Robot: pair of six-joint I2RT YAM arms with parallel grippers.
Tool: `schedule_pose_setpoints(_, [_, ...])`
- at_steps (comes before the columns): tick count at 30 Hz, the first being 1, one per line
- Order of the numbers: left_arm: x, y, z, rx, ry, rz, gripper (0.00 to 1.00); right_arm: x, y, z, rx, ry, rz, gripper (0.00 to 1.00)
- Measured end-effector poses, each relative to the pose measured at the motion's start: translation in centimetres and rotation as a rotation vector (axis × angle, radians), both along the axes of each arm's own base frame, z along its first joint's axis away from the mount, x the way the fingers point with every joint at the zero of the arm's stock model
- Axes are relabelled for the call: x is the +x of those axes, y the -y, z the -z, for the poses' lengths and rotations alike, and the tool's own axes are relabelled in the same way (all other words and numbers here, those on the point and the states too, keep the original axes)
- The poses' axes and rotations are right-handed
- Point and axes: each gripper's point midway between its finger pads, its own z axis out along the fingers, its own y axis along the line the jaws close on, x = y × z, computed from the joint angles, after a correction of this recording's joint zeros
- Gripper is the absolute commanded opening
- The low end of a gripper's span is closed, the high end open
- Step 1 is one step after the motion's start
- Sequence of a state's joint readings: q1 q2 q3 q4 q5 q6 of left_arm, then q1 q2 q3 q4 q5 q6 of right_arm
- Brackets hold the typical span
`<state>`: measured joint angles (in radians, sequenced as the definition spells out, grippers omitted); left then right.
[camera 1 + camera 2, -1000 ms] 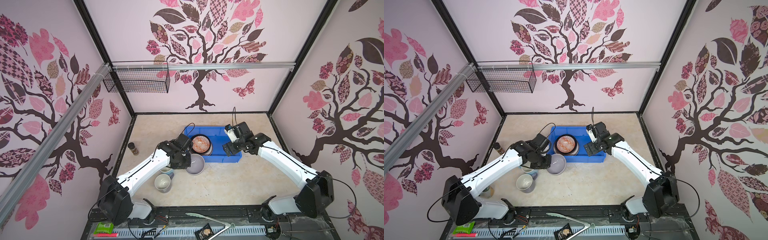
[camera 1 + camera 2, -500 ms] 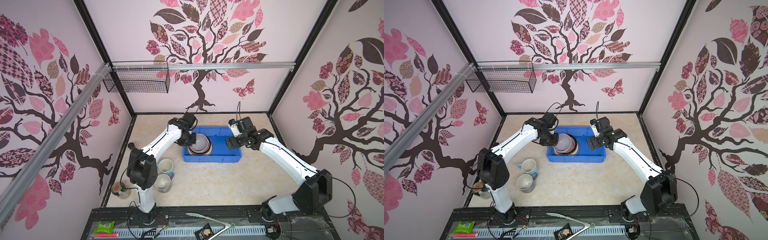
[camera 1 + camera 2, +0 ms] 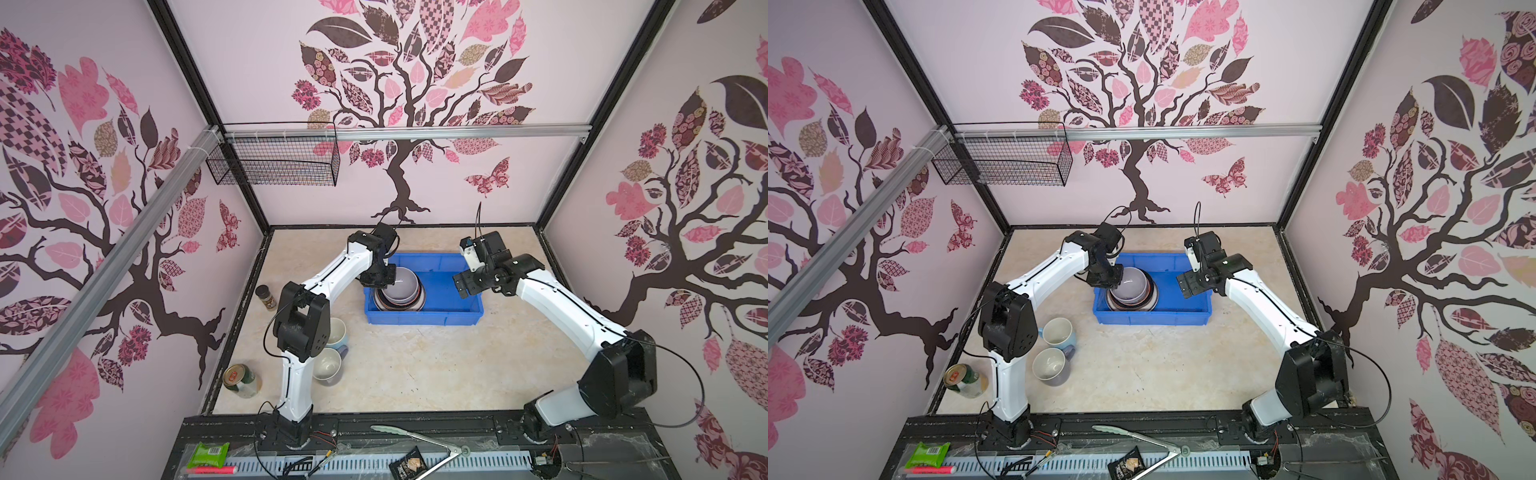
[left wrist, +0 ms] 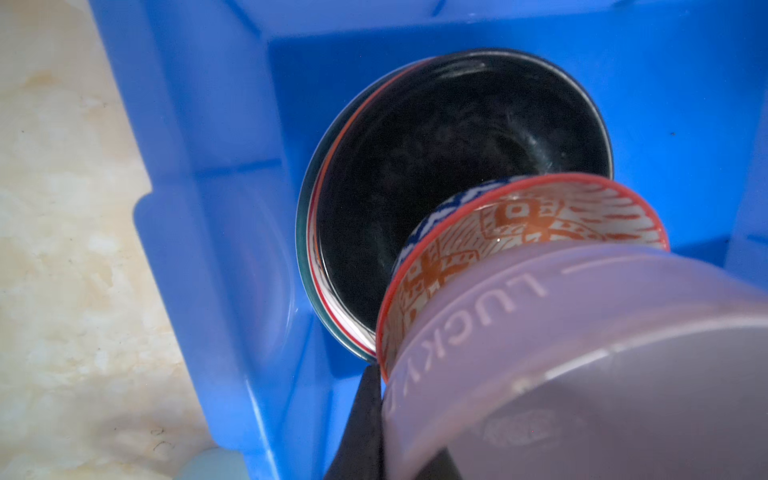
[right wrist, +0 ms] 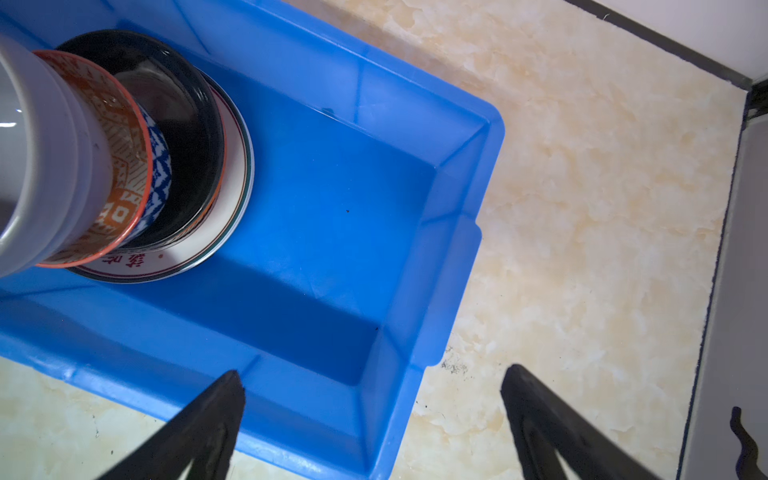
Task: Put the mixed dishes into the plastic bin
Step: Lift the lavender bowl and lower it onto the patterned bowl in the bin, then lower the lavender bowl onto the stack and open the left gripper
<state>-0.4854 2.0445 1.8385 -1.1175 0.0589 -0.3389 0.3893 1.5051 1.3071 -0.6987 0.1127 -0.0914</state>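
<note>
On your table (image 3: 415,365), the blue bin (image 3: 424,319) sits toward the back, between the two arms. Your left gripper (image 3: 377,279) reaches into its left end, jaws pinched narrow on the rim of a grey bowl (image 3: 401,286). In the left wrist view one dark finger (image 4: 365,415) lies along the bowl's outer wall. Your right gripper (image 5: 372,372) hangs over the bin's right end with its jaws spread wide, one finger above the bin wall and one above bare table.

The dishes stand stacked in the bin's left end. A white plate (image 5: 232,199) with a green rim is lowest in view, a black plate (image 4: 436,166) lies on it, and a patterned bowl (image 4: 519,224) comes above that. The grey bowl is nested in the patterned one.

Two mugs (image 3: 334,332) (image 3: 326,365) stand upright on the table outside the bin, just beside the left arm. A can (image 3: 240,379) and a jar (image 3: 266,296) stand along the table's left edge.
</note>
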Motion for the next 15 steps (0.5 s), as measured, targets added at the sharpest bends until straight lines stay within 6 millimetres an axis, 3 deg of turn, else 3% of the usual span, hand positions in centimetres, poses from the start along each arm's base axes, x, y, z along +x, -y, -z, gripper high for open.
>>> schedule_pose_setpoints(15, [2.0, 0.2, -0.3, -0.052, 0.020, 0.004, 0.33, 2.4, -0.6, -0.4, 0.003, -0.007, 0.002, 1.00])
